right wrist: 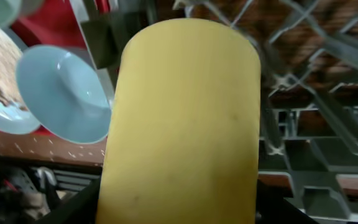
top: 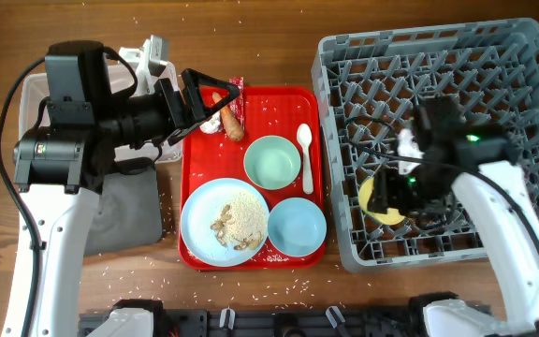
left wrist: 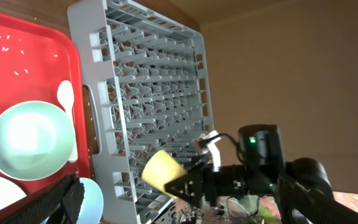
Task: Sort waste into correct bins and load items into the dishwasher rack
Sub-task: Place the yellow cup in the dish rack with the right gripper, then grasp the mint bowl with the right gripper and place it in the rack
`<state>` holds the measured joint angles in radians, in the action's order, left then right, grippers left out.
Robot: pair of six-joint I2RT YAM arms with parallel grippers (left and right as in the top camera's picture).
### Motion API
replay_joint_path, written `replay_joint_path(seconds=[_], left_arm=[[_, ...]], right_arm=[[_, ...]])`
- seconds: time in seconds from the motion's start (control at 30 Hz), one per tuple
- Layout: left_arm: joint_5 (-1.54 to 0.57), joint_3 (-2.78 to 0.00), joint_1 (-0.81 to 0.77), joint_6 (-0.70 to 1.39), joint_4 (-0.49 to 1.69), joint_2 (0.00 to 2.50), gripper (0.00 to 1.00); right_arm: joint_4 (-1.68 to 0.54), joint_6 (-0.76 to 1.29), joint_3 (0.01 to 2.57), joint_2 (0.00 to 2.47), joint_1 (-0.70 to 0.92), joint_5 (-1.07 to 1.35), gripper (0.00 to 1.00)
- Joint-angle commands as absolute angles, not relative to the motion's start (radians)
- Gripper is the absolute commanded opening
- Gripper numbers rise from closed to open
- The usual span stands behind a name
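Right gripper (top: 389,195) opening around one smooth yellow cup (right wrist: 185,118), left gripper (top: 219,101) gaping, one green bowl (top: 271,161), one blue bowl (top: 297,227) sitting

Left arm reaches rightward, wrist rolled sideways; its pincer (top: 215,95) shows edge-on, so the gap is unclear. Right arm bends inward, its pincer (top: 393,192) opening around the yellow cup (right wrist: 185,118).

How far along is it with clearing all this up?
Early days. Nothing looks finished yet. In hand: the right claw is opening around the yellow cup at the rack. Left to do: the mint-green bowl, small blue bowl, spoon and plate of rice sit on the red tray, with the carrot piece beside them.
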<state>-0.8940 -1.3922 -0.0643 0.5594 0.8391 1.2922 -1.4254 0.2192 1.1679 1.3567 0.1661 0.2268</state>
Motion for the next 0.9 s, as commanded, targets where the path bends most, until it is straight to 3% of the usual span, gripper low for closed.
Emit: replay_joint_path(seconds=[0.0, 0.07, 0.17, 0.3, 0.4, 0.57, 0.73, 0.83, 0.87], left_arm=[[-0.884, -1.395, -0.062, 0.554, 0.87, 1.292, 1.0], [-0.884, -1.395, -0.062, 0.546, 0.889, 1.292, 1.0], [-0.88, -1.395, -0.062, 0.501, 0.91, 1.292, 1.0], [-0.86, -1.395, -0.062, 0.494, 0.91, 1.292, 1.0], [-0.792, -1.395, -0.062, 0.471, 0.914, 1.292, 1.0], [-0.473, -1.395, -0.047, 0.479, 0.996, 1.291, 1.0], [-0.243, -1.395, -0.023, 0.505, 1.12, 1.291, 1.0], [-0.234, -1.395, -0.023, 0.505, 1.135, 1.291, 1.0], [-0.234, -1.395, -0.023, 0.505, 1.135, 1.291, 1.0]], right_arm=[[-1.434, 0.272, 1.169, 1.425, 0.224, 0.157, 0.79], [-1.419, 0.33, 1.169, 1.438, 0.225, 0.096, 0.97], [-1.303, 0.274, 1.201, 1.401, 0.226, 0.121, 0.97], [-1.131, 0.126, 1.279, 1.32, 0.237, 0.334, 0.78], [-0.936, 0.126, 1.275, 1.331, 0.334, 0.408, 0.63], [-0.798, 0.224, 1.275, 1.603, 0.556, 0.077, 0.62], [-0.694, 0.214, 1.275, 1.824, 0.568, -0.001, 0.6], [-0.682, 0.208, 1.275, 1.876, 0.561, -0.001, 0.35], [-0.683, 0.202, 1.275, 1.876, 0.556, 0.0, 0.33]])
